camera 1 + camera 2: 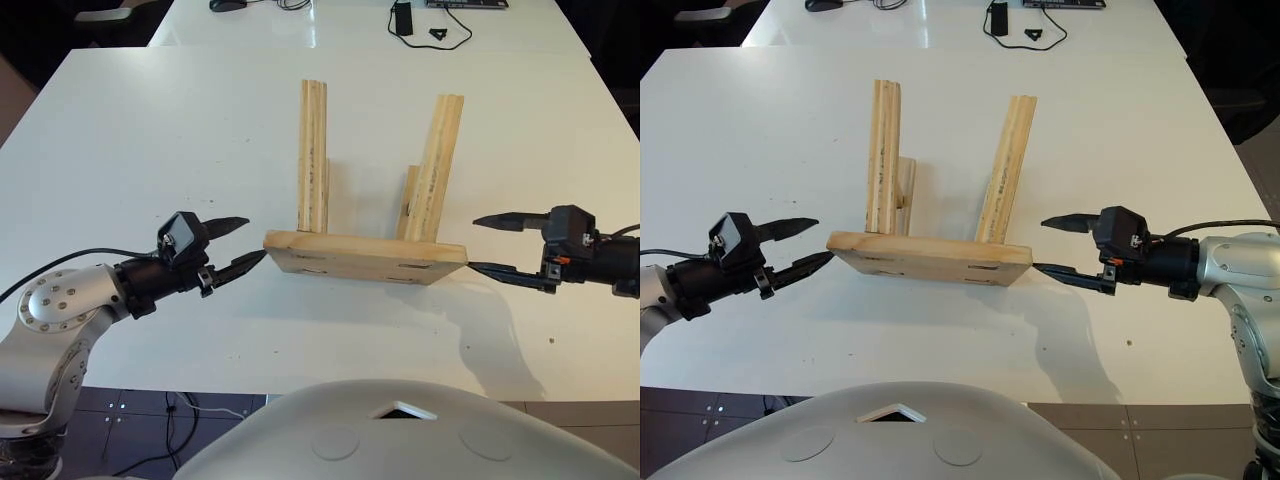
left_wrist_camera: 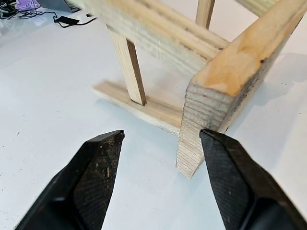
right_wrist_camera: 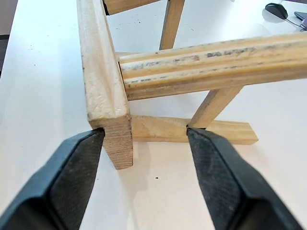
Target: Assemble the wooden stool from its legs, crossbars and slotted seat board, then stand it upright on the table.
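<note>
The wooden stool lies on its side on the white table. Its slotted seat board [image 1: 365,257] stands on edge facing me, with four legs [image 1: 312,150] [image 1: 437,165] pointing away and a crossbar [image 1: 410,205] between the upper and lower leg on each side. My left gripper [image 1: 252,239] is open at the board's left end, its lower finger at the corner [image 2: 192,143]. My right gripper [image 1: 474,244] is open at the board's right end [image 3: 103,72], one finger right beside the corner. Nothing is held.
A second white table behind carries a black cable with an adapter [image 1: 403,18] and a mouse [image 1: 228,5]. The table's front edge [image 1: 300,385] runs well on my side of the grippers. Bare tabletop lies to both sides of the stool.
</note>
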Robot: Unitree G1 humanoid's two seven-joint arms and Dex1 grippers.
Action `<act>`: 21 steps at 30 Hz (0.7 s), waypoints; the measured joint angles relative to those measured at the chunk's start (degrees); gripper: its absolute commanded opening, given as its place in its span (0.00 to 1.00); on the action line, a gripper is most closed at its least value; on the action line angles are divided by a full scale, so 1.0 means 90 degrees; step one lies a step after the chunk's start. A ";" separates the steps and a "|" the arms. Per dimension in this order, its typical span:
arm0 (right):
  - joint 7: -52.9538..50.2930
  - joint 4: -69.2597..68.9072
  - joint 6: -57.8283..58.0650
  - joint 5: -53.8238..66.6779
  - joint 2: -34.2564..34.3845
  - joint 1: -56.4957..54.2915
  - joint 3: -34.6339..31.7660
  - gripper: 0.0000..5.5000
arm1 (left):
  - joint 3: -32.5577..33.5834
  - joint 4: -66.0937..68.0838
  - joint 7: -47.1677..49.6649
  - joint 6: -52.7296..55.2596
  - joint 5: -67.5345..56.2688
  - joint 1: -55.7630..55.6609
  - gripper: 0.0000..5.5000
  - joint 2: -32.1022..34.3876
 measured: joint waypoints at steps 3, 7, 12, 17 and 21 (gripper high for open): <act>0.0032 0.0000 0.0010 0.0008 -0.0029 -0.0046 -0.0014 0.58 | 0.0040 -0.0002 -0.0097 0.0036 -0.0057 -0.0009 0.53 0.0075; 0.0103 0.0015 0.0010 0.0003 -0.0062 -0.0071 0.0028 0.58 | 0.0123 -0.0034 -0.0320 0.0070 -0.0070 0.0158 0.53 0.0155; 0.0326 0.0219 -0.0036 0.0037 -0.0076 -0.0169 0.0184 0.58 | 0.0059 0.0069 -0.0627 -0.0209 0.0175 0.0264 0.53 0.0185; 0.0669 0.0699 -0.0045 0.0174 -0.0077 -0.0496 0.0414 0.58 | -0.0076 0.0433 -0.0987 -0.0739 0.0325 0.0163 0.53 0.0184; 0.0888 0.0986 -0.0037 0.0311 -0.0051 -0.0762 0.0674 0.58 | -0.0723 0.1070 -0.1543 -0.1275 0.0702 0.0153 0.53 0.0279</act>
